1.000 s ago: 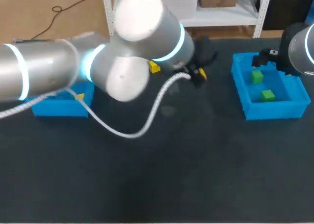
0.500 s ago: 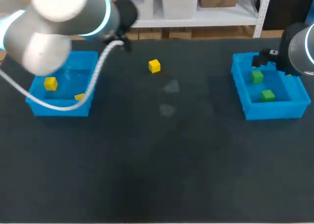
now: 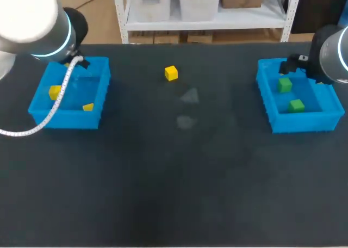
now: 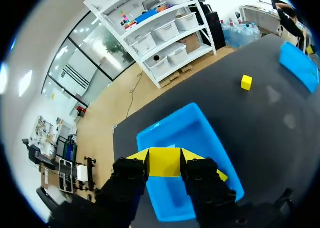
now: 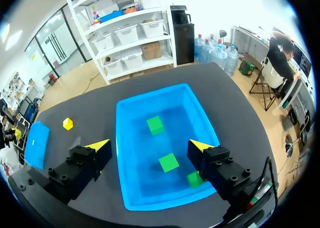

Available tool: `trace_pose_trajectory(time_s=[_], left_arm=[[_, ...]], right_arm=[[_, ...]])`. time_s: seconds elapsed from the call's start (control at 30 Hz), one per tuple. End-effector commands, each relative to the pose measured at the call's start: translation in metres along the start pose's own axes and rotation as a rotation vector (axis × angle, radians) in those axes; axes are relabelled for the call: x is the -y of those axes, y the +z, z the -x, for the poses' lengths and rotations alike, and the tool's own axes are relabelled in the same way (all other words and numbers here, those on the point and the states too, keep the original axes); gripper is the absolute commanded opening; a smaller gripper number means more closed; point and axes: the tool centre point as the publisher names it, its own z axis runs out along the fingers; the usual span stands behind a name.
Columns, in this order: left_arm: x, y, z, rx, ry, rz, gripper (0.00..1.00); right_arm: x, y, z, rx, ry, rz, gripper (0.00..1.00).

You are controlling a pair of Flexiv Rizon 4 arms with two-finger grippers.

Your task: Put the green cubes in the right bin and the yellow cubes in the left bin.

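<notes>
Dark table [image 3: 163,177] stretched between the two bins. My left gripper [image 4: 165,157] was clamped on a yellow cube [image 4: 165,166] by two opposite flat faces, above the left bin [image 4: 202,133]. A loose yellow cube [image 3: 171,73] lay on the table, well apart from both bins. I judged these cubes light, rigid and smooth, best pinched square across flat sides, not corners. My right gripper [image 5: 150,146] stood spread wide over the right bin [image 5: 121,153], where green cubes [image 5: 168,162] lay.
</notes>
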Motion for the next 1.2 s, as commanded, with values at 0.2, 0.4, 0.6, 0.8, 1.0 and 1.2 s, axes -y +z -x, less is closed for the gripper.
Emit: trace_pose_trajectory(time_s=[0.2, 0.4, 0.6, 0.8, 1.0, 1.2], left_arm=[[0.016, -0.014, 0.018, -0.023, 0.037, 0.115, 1.0], [0.043, -0.014, 0.039, 0.001, 0.092, 0.065, 1.0], [0.091, -0.013, 0.072, 0.074, 0.152, -0.098, 1.0], [0.138, 0.008, 0.099, 0.097, 0.21, -0.26, 1.0], [0.179, 0.029, 0.103, 0.047, 0.321, -0.299, 1.0], [0.215, 0.042, 0.105, 0.03, 0.377, -0.315, 1.0]], right_arm=[[0.001, 0.0, -0.002, 0.009, 0.001, 0.002, 1.0], [0.001, 0.0, -0.002, 0.009, 0.001, 0.002, 1.0], [0.001, 0.0, -0.002, 0.009, 0.001, 0.002, 1.0], [0.001, 0.0, -0.002, 0.009, 0.001, 0.002, 1.0], [0.001, 0.0, -0.002, 0.009, 0.001, 0.002, 1.0], [0.001, 0.0, -0.002, 0.009, 0.001, 0.002, 1.0]])
